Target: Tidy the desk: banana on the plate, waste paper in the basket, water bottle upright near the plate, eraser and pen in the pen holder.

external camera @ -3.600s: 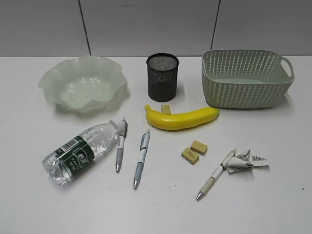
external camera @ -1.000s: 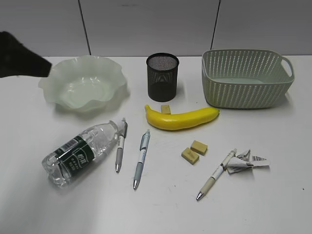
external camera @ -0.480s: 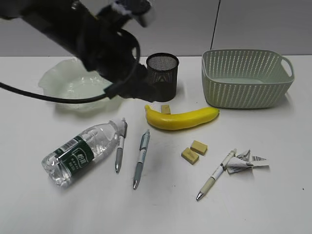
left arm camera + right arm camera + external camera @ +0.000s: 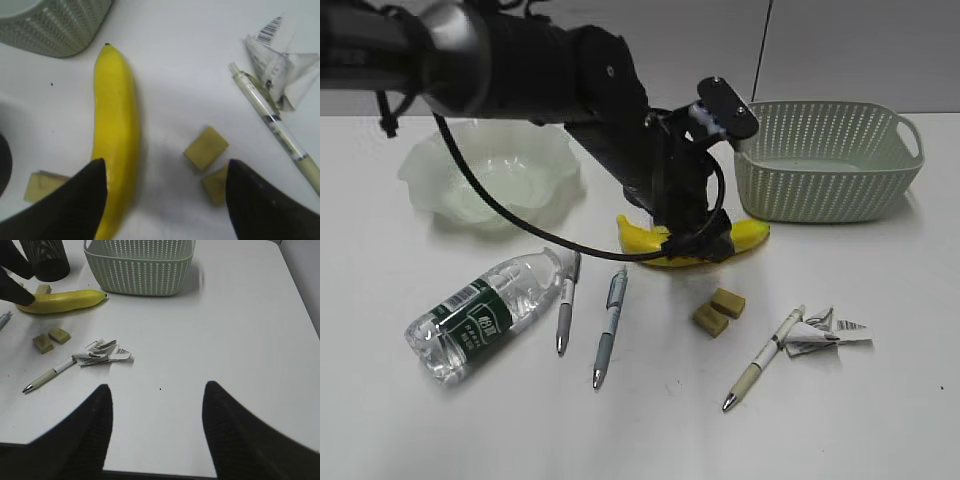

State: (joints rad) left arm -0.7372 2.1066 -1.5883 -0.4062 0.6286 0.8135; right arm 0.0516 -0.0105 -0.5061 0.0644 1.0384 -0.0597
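Banana (image 4: 115, 135) lies flat on the desk (image 4: 880, 400) just in front of the basket (image 4: 825, 160), the left gripper (image 4: 165, 200) poised over its middle with fingers (image 4: 75, 205) spread for a grasp, the arm hiding the pen holder; right gripper (image 4: 156, 432) hangs spread and empty.

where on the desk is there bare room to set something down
Free: the desk's right side, in front of the basket and right of the waste paper; also the near edge below the pens. Crowded: the middle, around the banana, erasers and water bottle.
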